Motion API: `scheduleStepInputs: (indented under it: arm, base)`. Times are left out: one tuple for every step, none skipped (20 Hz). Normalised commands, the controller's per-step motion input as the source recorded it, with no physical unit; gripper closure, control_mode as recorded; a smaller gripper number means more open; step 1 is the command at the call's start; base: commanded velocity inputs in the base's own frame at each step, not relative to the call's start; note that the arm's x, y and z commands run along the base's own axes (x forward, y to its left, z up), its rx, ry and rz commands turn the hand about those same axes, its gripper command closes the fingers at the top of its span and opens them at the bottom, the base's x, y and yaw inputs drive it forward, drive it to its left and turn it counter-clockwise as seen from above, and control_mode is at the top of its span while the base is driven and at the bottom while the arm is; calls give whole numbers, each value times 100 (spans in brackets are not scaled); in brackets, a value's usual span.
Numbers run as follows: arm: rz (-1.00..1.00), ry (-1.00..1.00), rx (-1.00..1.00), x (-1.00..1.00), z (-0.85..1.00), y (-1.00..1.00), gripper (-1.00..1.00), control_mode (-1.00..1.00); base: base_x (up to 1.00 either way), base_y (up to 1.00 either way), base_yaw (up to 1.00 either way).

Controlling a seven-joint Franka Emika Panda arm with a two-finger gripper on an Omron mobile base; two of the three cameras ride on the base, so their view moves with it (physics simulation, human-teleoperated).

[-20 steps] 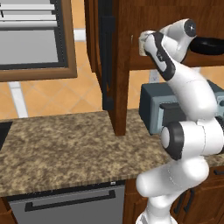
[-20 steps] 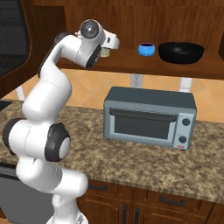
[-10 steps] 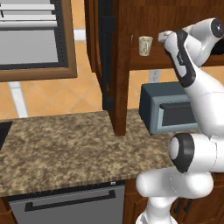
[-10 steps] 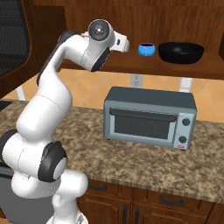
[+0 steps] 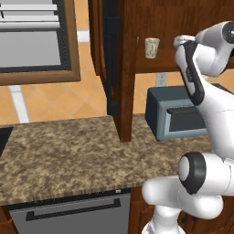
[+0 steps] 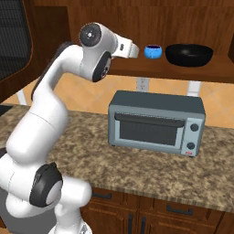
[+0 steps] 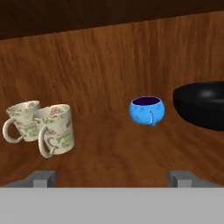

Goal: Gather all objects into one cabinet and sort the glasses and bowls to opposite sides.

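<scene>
A: In the left base view, where did your hand (image 5: 179, 42) sit?

B: At upper right of the frame, you had it at the shelf (image 5: 157, 65) of the cabinet (image 5: 128, 68). One cream cup (image 5: 151, 47) stood just to its left on that shelf. The toaster oven (image 5: 176, 113) sat lower down on the desk (image 5: 64, 155), under the shelf.

A: And from the right base view?

B: Your hand (image 6: 132, 50) reached in at upper centre. The blue cup (image 6: 153, 51) stood just to its right, and the black bowl (image 6: 189, 54) beyond that, near the blue cup but apart from it. So both lay right of you in that frame, the blue one nearer. The oven (image 6: 156, 122) stayed well below and, I judged, blocked nothing.

A: What did the hand view give you?

B: Your fingers (image 7: 42, 178) stood spread wide at the bottom corners, pinching nothing. Two cream cups (image 7: 41, 127) stood at left, one partly behind the other; whether they touched I couldn't tell. The blue cup (image 7: 147, 109) sat right of centre, further back on the shelf (image 7: 113, 153). The black bowl (image 7: 202, 105) ran off the right edge. Bare shelf lay straight ahead, so whichever piece you chose next, you'd have had to swing sideways: left for the cream cups, right for the blue cup or the black bowl.
</scene>
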Motion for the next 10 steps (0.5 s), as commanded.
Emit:
scheduleStepInputs:
  arm:
    - [-39, 0, -11, -4, -9, -30, -100, -100]
    - [-41, 0, -7, 0, -17, -37, -100, -100]
    - [-42, 0, -2, 0, -22, -41, -100, -100]
    - [-40, 0, 0, 0, -16, -24, -100, -100]
    - [-31, 0, 5, 0, -1, 0, -100, -100]
    - [-4, 2, 11, 0, -9, 0, -100, -100]
    - [0, 0, 1, 0, -22, -29, -100, -100]
    - [-2, 0, 0, 0, -12, -64, -100, -100]
    - [-12, 0, 0, 0, -6, -71, -100, -100]
    - [-17, 0, 1, 0, 0, -70, -100, -100]
  base:
    - [0, 0, 0]
    - [0, 0, 0]
    - [0, 0, 0]
    - [0, 0, 0]
    - [0, 0, 0]
    - [0, 0, 0]
    - [0, 0, 0]
    - [0, 0, 0]
    - [0, 0, 0]
    - [0, 0, 0]
